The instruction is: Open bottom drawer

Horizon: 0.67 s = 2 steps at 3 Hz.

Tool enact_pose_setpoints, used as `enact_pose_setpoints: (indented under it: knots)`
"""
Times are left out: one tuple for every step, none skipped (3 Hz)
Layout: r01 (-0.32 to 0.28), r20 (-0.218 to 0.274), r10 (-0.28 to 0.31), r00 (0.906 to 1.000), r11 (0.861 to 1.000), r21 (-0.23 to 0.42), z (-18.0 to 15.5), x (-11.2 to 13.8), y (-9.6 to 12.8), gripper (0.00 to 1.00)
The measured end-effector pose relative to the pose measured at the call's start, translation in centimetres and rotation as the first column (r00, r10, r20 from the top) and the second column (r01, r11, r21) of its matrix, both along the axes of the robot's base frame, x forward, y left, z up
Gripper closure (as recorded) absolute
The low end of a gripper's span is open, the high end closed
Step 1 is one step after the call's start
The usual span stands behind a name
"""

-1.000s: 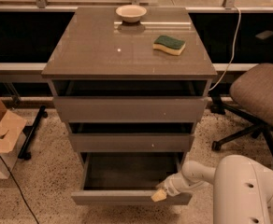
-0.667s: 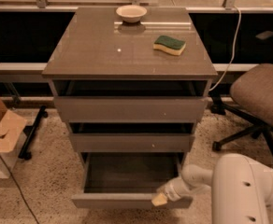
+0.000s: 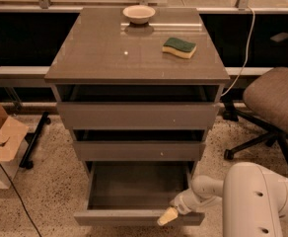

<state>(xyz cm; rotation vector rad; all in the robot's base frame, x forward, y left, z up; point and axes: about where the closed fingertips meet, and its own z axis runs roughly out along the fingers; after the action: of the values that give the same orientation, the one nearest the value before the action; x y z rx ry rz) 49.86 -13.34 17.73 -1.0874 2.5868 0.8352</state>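
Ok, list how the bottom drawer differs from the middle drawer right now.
The bottom drawer is pulled well out, its inside showing; the middle drawer sits much further in, only its front showing. The gripper is at the bottom drawer's front edge, near its right end; nothing touches the middle drawer. The middle drawer's front carries a tiny pale dot; the bottom drawer's shows none. Both have flat, handleless grey-brown fronts.

Cream hand [image 3: 166, 216] at grey-brown bottom drawer [image 3: 124, 217] (speckled floor [image 3: 50, 181]).
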Motion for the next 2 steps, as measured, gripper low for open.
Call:
enact_pose_setpoints:
  knots:
    - [-0.025, -0.005, 0.025, 0.9997, 0.999, -0.026, -0.2, -0.4, 0.3, 0.00]
    - [-0.018, -0.073, 0.014, 0.9972, 0.999, -0.048, -1.6, -2.9, -0.3, 0.00]
